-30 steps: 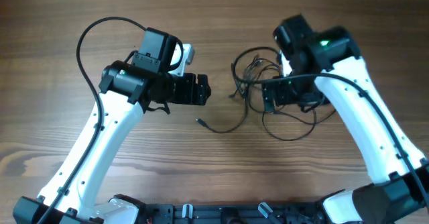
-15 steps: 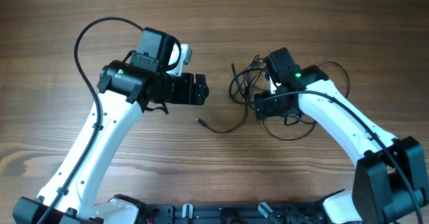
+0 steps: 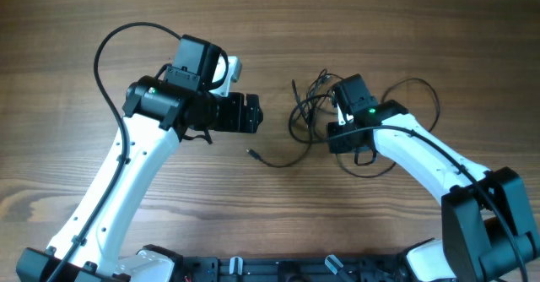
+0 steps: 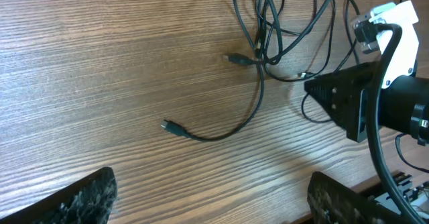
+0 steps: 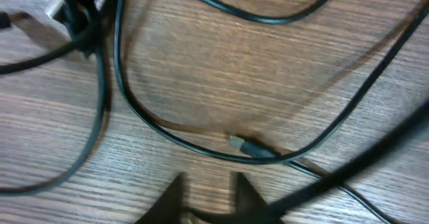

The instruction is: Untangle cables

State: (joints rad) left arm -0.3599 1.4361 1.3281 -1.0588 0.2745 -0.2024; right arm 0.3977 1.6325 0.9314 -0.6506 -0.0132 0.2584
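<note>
A tangle of thin black cables [image 3: 310,106] lies right of the table's middle, also seen in the left wrist view [image 4: 281,29]. One strand trails left to a loose plug [image 3: 251,154] [image 4: 171,127]. My right gripper [image 3: 340,137] is down in the tangle. Its fingertips [image 5: 208,184] stand close together, and a thick blurred black cable [image 5: 348,167] runs up to the right finger. A second plug [image 5: 244,145] lies just ahead of the tips. My left gripper [image 3: 260,113] [image 4: 213,184] hovers open left of the tangle, holding nothing.
A wide cable loop [image 3: 426,92] spreads to the right of my right arm. Bare wooden table [image 3: 278,29] surrounds the tangle. My left arm's own black cable [image 3: 105,54] arcs over the table's left part.
My right arm swung left and down into the tangle, and its jaws went from wide open to nearly together. The left arm and its open gripper stayed still.
</note>
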